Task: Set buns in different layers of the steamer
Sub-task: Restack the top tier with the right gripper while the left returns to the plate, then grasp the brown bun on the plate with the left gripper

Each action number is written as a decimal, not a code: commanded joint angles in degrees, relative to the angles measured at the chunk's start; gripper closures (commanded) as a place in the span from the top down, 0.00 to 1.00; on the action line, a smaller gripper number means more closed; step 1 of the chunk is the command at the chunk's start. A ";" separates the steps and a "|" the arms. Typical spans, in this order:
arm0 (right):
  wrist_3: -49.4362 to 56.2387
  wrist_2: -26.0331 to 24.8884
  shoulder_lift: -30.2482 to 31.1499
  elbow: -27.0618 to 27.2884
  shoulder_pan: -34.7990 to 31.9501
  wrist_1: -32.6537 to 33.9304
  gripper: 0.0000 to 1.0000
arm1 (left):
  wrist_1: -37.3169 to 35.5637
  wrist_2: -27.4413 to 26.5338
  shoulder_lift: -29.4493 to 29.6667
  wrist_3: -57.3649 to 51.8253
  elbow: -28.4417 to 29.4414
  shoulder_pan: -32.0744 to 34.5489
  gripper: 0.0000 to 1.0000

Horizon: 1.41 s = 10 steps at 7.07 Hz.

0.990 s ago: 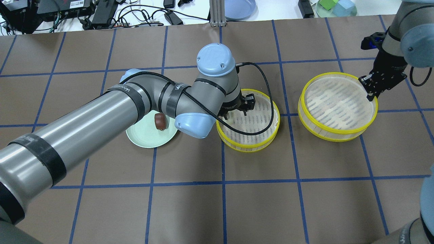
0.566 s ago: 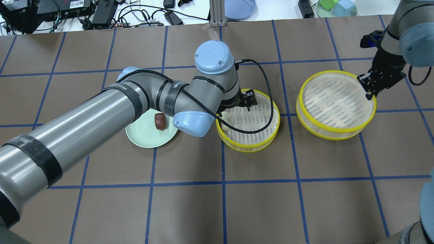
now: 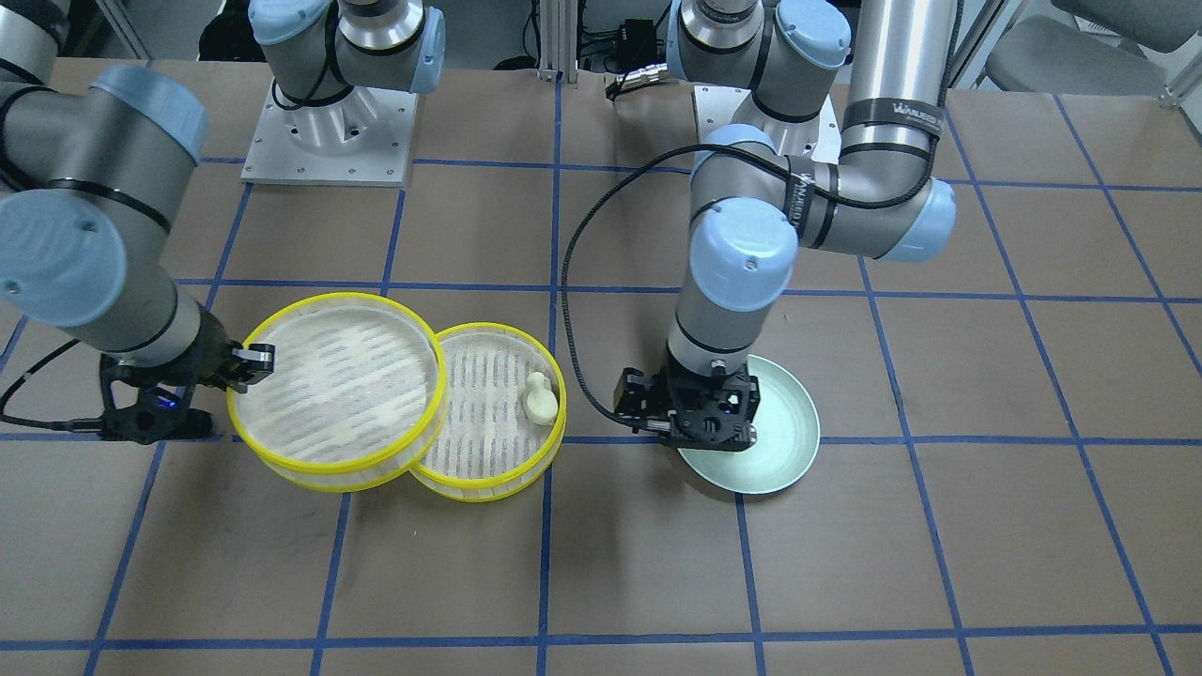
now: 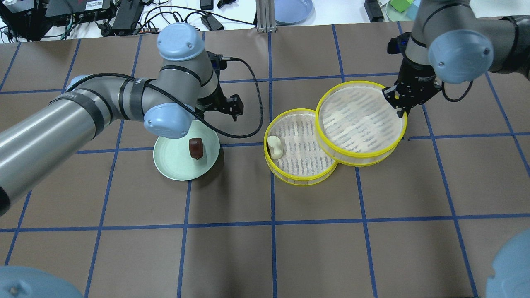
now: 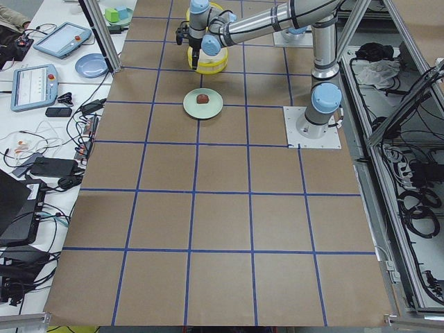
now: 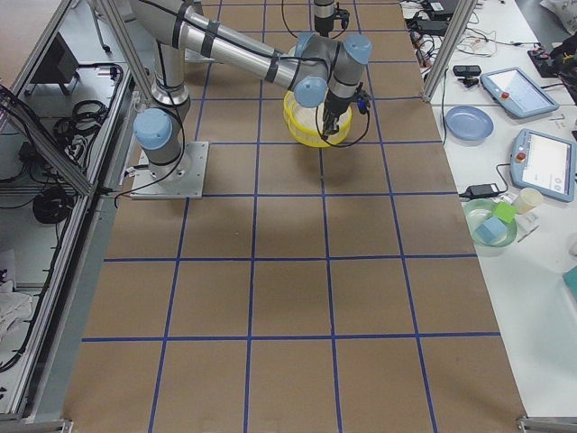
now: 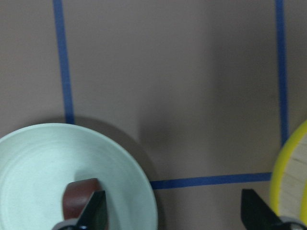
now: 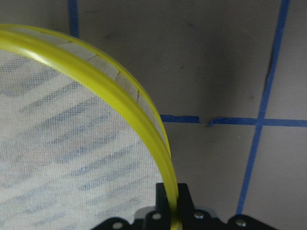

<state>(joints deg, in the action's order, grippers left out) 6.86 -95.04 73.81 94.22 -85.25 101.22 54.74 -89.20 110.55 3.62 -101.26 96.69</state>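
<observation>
While the right gripper (image 8: 175, 211) clamps the upper tray (image 4: 360, 120) at its 2 o'clock rim, overlapping the lower tray (image 4: 306, 155) with the white bun (image 4: 274, 147) at its 9 o'clock, the left gripper (image 7: 175, 216) hangs spread, empty. Wrist view: the brown bun (image 7: 79, 201) on the green plate (image 7: 33, 163) lies at 9 o'clock, beside one finger; likely needs recentring.

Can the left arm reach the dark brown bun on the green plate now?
Probably yes: the open left claw hovers at the pale green round plate's edge, and nothing covers the dark brown rounded bun on it.
</observation>
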 commanded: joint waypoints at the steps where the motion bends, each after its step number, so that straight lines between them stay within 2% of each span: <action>1: -11.75 2.14 -0.85 0.00 -8.50 0.73 0.00 | 0.81 -0.10 0.54 -6.85 -3.49 -5.88 1.00; 4: -12.66 1.88 -2.88 0.00 -10.55 0.82 0.00 | 0.98 -0.01 1.68 -6.00 -5.78 -6.07 1.00; 5: -12.67 2.05 -3.14 0.08 -10.55 0.91 0.00 | 0.90 0.08 1.77 -5.99 -5.87 -5.98 0.97; 6: -12.58 2.05 -3.67 0.08 -10.55 0.91 0.00 | 0.89 -0.09 1.77 -6.86 -5.87 -5.98 0.31; 7: -12.58 1.96 -3.67 0.08 -10.55 0.82 0.00 | 0.89 0.34 1.68 -6.87 -5.87 -5.98 0.01; 10: -12.58 2.23 -3.76 0.52 -10.64 0.82 0.00 | 0.89 0.26 1.68 -6.87 -5.87 -5.98 0.01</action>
<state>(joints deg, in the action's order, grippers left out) -5.71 -92.90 70.08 94.60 -95.85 102.04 55.64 -88.93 112.24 -3.24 -107.14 90.67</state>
